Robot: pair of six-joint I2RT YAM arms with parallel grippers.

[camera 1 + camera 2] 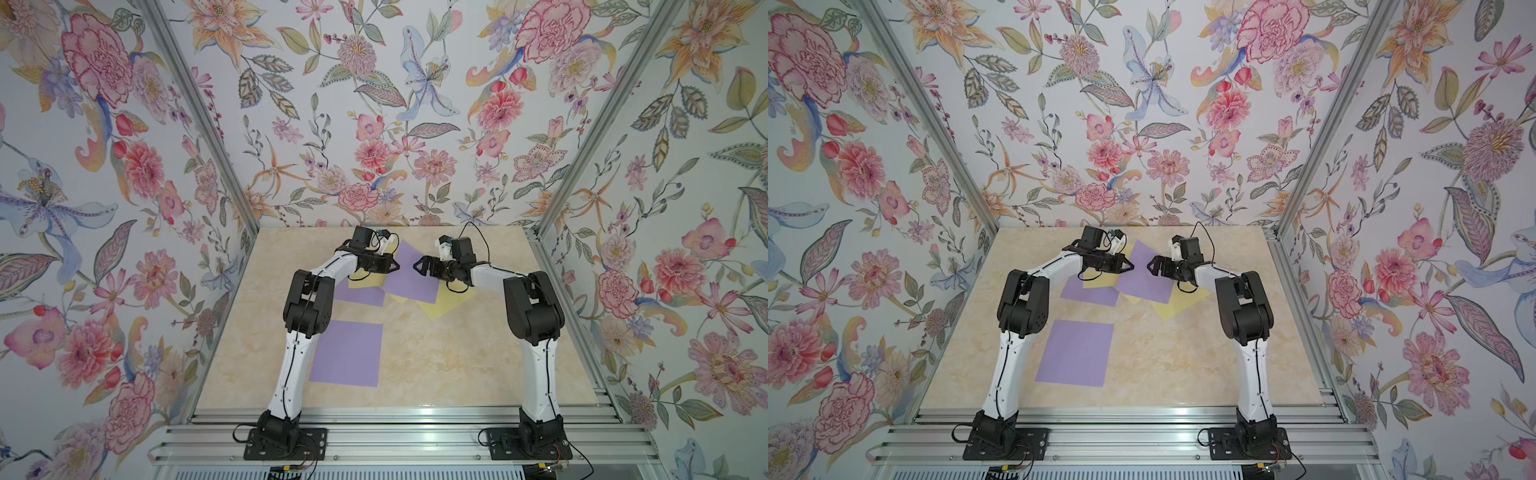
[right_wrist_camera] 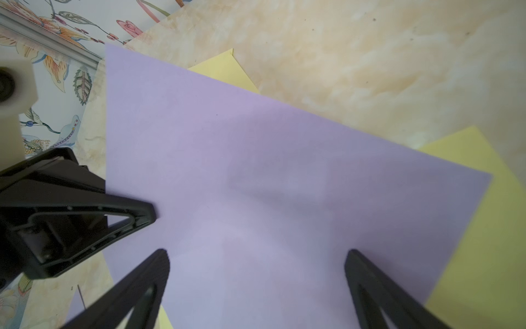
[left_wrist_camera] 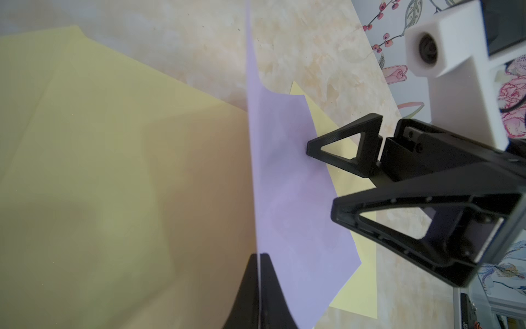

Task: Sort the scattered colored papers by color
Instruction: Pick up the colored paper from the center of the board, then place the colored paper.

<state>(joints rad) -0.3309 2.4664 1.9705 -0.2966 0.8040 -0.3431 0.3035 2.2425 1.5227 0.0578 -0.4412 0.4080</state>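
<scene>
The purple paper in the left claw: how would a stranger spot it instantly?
On the beige table, look to the far end, at the overlapping pile of papers. The purple paper lies topmost there, turned like a diamond over yellow sheets. Unlike the other purple sheets, it has one edge pinched in the shut left claw.

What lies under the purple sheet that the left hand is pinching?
A yellow sheet sticks out from under the purple sheet toward the right arm, another yellow sheet near the left hand. Whether more paper lies beneath is covered.
</scene>
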